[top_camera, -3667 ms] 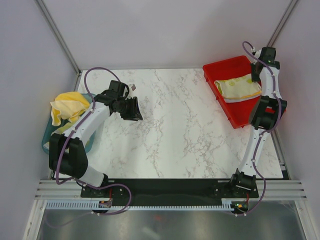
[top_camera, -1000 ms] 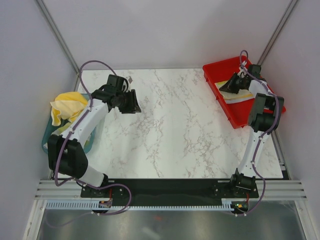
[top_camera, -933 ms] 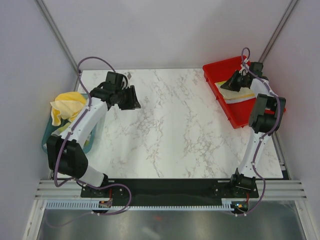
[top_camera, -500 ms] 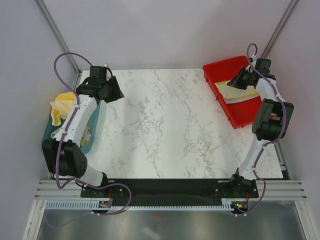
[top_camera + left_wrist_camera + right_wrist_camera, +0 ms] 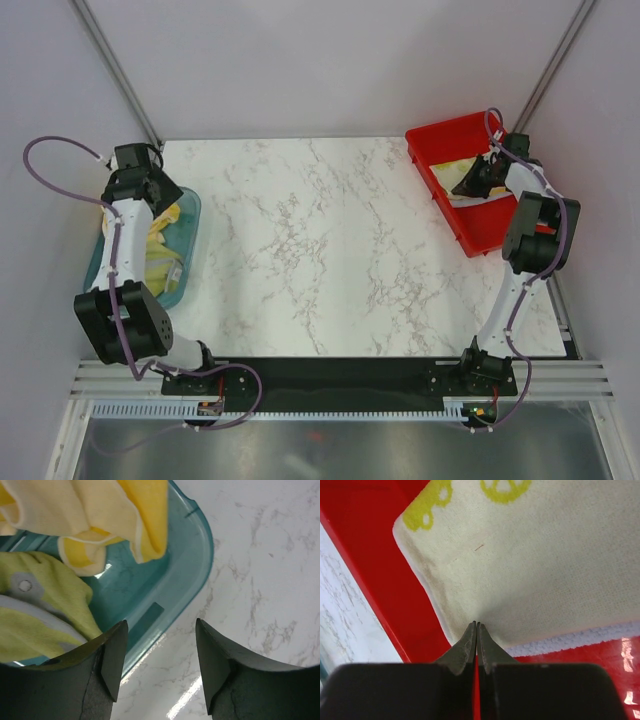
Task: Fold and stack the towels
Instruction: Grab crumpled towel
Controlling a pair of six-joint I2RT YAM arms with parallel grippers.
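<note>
Over the teal tub your left gripper hangs open, the yellow towel lying inside. Your right gripper is closed, tips at the printed towel in the red tray.

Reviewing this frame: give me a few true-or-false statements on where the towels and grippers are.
1. The left gripper stands open above the teal tub. True.
2. The right gripper is wide open. False: it is shut, with its tips at the edge of the printed towel.
3. The printed towel lies in the red tray. True.
4. The yellow towel lies on the marble table. False: it is in the teal tub.
</note>
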